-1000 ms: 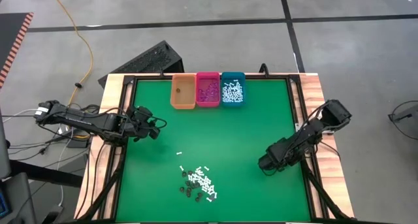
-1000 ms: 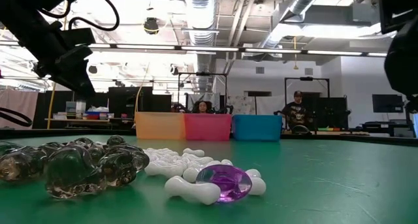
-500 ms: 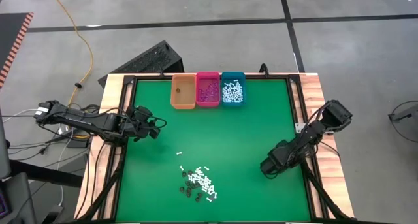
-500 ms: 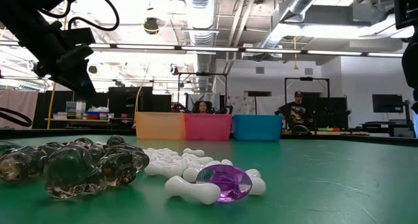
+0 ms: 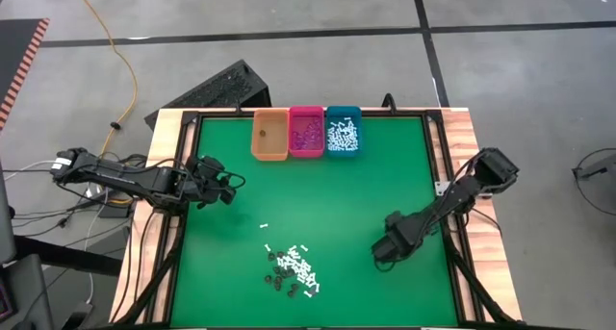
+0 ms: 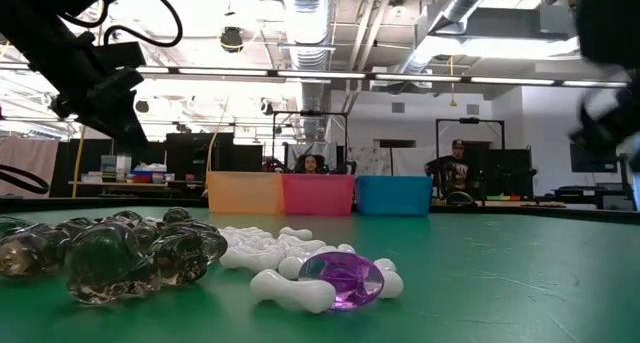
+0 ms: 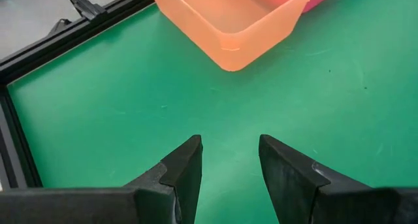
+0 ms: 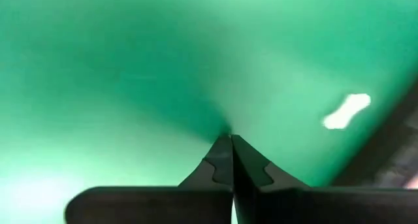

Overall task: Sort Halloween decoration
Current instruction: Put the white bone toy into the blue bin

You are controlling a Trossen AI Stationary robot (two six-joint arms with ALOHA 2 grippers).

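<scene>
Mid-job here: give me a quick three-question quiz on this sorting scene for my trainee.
1. True or false: the right gripper is shut and holds nothing.
2. Which bin holds the white sticks: A) the orange bin, B) the pink bin, C) the teal bin?
3. Fill in: the unsorted pile lies on the green mat nearer the ___ edge, opposite the bins.

Key
1. True: its fingers meet over bare mat.
2. C
3. Front. The left gripper waits open near the orange bin.

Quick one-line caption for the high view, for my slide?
Shut right gripper nears the mixed pile of tiny plastic pieces; open left gripper waits over the green table's left side.
</scene>
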